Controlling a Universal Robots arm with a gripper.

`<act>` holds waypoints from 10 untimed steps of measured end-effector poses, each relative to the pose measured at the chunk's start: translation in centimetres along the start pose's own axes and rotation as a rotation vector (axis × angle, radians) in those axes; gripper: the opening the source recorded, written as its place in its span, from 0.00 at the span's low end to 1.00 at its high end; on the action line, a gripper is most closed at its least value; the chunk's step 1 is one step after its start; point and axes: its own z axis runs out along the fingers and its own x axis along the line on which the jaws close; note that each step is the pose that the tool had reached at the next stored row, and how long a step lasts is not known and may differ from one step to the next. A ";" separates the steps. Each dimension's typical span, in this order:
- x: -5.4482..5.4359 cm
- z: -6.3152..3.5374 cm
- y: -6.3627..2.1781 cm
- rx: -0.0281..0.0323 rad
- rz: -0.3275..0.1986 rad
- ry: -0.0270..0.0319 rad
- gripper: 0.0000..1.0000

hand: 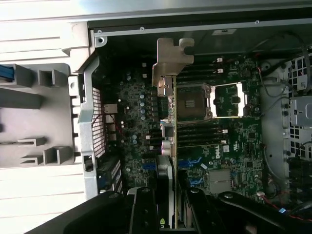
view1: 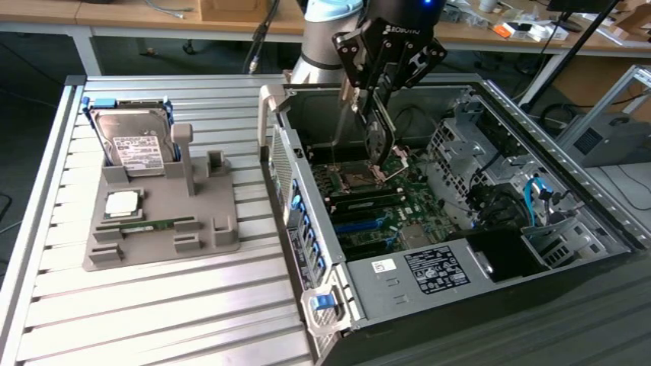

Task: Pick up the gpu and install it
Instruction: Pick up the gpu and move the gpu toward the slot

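Currently end effector point(hand: 170, 214) holds gpu point(view1: 379, 141) over motherboard point(hand: 234, 136).

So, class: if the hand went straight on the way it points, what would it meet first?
Likely the motherboard, reached first by the gpu that the hand holds; depth is unclear.

Wrist view has the gpu point(hand: 168, 126) dead edge-on, so neither face of the board is readable. The end nearest the camera disappears between the gripper point(hand: 169, 214) fingers point(hand: 141, 209), which the picture's edge chops off too. In the exterior view the arm point(view1: 323, 34) gets cut by the top edge and the near corner of the PC case point(view1: 336, 305) by the bottom one, and the print on the hard drive point(view1: 136, 145) label and the power supply point(view1: 437, 267) sticker is way too small to read.
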 end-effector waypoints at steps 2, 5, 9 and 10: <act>-0.2 0.08 0.01 0.0007 0.000 0.0000 0.27; -0.4 0.20 0.03 0.0016 0.000 -0.0001 0.27; -0.7 0.33 0.05 0.0027 0.000 -0.0002 0.27; -0.8 0.36 0.05 0.0029 0.000 -0.0002 0.27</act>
